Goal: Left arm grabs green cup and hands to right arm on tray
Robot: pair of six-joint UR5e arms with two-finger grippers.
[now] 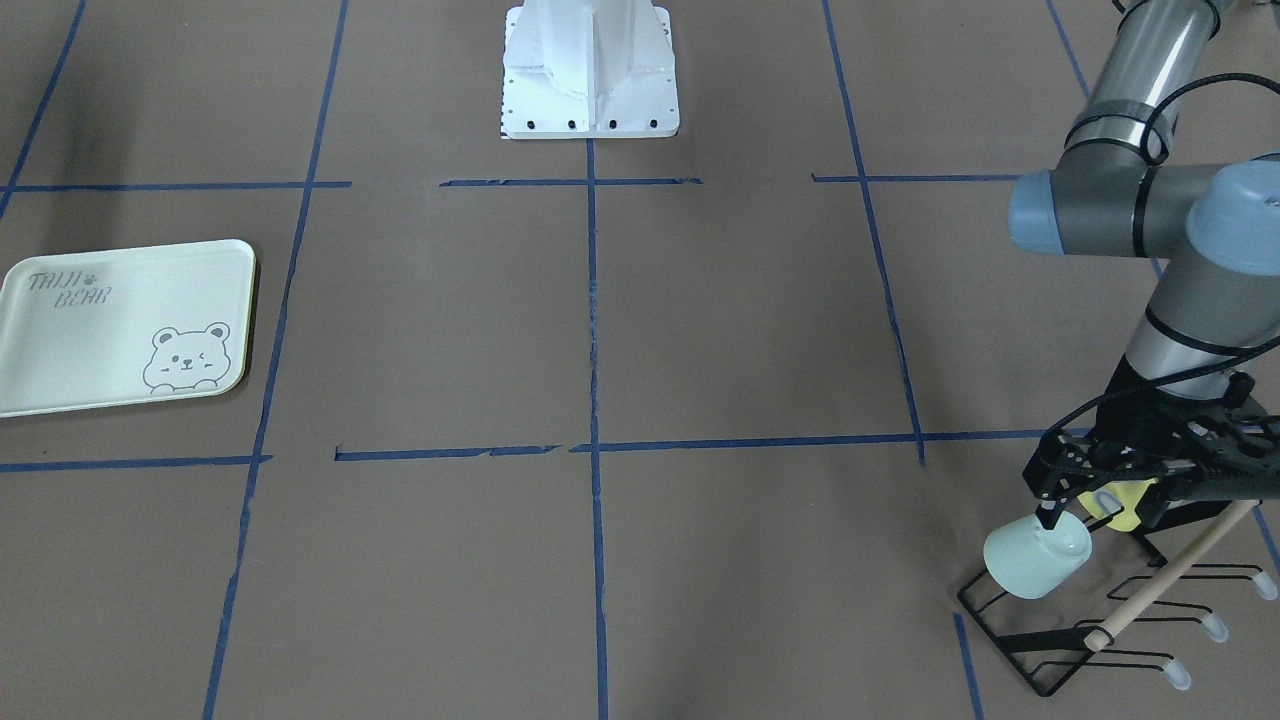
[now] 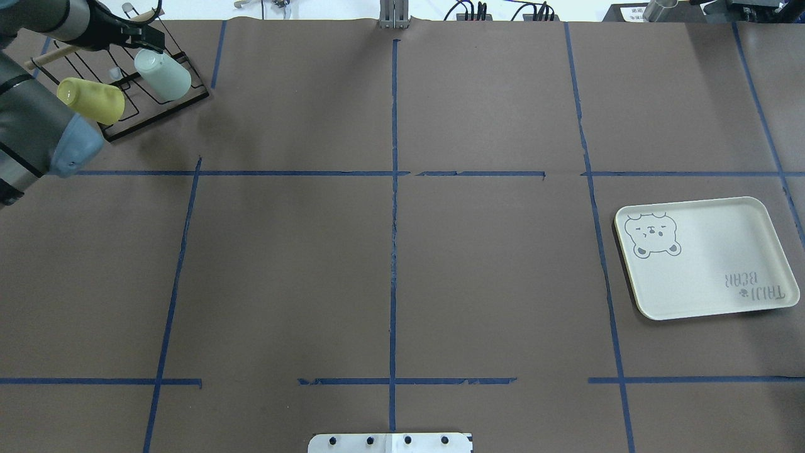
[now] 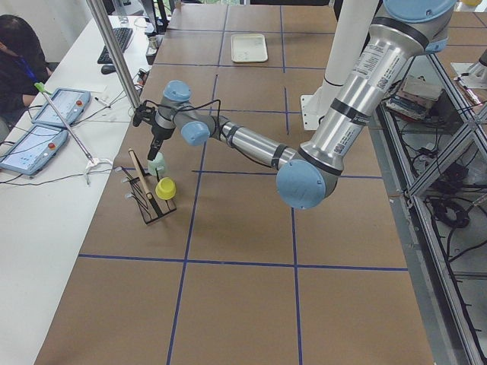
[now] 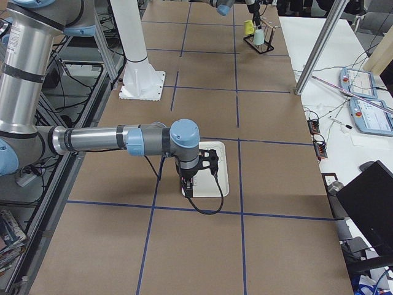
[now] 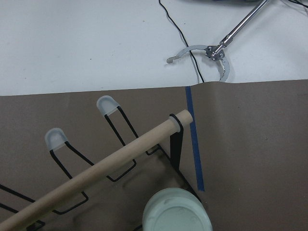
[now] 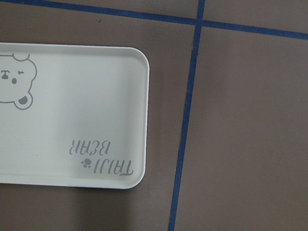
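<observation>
At the far left the green cup point(image 2: 163, 75) sits tilted on a peg of the rack point(image 5: 176, 151), beside a yellow cup point(image 2: 91, 100). The left gripper point(image 1: 1050, 515) is at its narrow end, and one finger seems to touch it. The jaws are wide apart. The step in hand is the grab. Next, I judge, the cup must slide off along the peg — then cross the table. Far right lies the tray point(image 2: 704, 258); the right gripper point(image 4: 189, 187) hangs over it — its jaws cannot be judged.
</observation>
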